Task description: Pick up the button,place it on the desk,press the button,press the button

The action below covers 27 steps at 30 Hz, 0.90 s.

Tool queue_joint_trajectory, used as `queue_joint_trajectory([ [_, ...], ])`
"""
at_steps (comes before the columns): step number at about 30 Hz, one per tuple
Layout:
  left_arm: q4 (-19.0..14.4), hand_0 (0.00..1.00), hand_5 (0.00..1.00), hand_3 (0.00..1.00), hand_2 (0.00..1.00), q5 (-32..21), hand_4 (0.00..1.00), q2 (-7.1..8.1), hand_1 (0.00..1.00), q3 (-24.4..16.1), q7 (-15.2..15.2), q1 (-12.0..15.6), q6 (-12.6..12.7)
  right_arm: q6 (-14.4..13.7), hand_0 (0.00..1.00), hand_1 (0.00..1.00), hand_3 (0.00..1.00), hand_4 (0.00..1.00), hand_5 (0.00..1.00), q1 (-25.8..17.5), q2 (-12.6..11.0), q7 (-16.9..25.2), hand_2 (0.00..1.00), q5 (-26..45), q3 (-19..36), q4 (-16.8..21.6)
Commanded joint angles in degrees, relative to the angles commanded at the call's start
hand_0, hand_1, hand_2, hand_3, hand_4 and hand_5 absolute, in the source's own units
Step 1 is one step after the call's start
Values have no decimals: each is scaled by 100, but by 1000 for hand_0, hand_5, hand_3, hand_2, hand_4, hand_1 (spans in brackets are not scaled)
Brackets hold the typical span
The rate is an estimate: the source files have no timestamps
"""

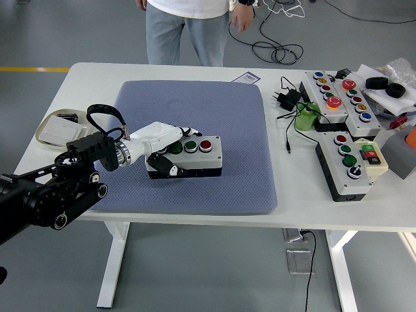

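A grey button box [203, 160] with a black base lies on the blue mat [195, 104] in the head view. It carries two green buttons and a red button [206, 144] in a row. My left hand [168, 144], white on a black arm, comes in from the left and is shut on the box's left end. Its fingers lie over the top near the left green button and its thumb presses the front side. The box's left end is hidden under the hand. My right hand is out of view.
A plate [47, 125] with a white pad sits at the table's left edge. Two long button panels [338, 97] and a grey button box [348, 166] lie at the right, with a green roll [305, 118] and a power adapter [286, 99]. A person [185, 26] stands at the far side.
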Motion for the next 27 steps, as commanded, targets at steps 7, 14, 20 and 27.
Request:
queue_joint_trajectory([
  [7, -9, 783, 18, 852, 878, 36, 694, 6, 833, -40, 37, 8, -118, -6, 644, 507, 588, 241, 342, 2, 2, 1, 547, 6, -6, 0],
  [14, -420, 913, 2, 930, 945, 183, 688, 103, 911, -526, 201, 203, -514, -8, 643, 507, 588, 241, 342, -3, 6, 9, 547, 13, 6, 0],
  [20, -1225, 940, 2, 931, 953, 314, 688, 216, 920, -1311, 413, 429, -1000, -2, 643, 507, 588, 241, 342, -11, 8, 11, 547, -9, 27, 0],
  [27, -2351, 726, 2, 910, 783, 705, 650, 348, 737, -2179, 1011, 829, -1187, -2, 643, 507, 588, 241, 342, -26, 9, 16, 547, -7, 48, 0],
])
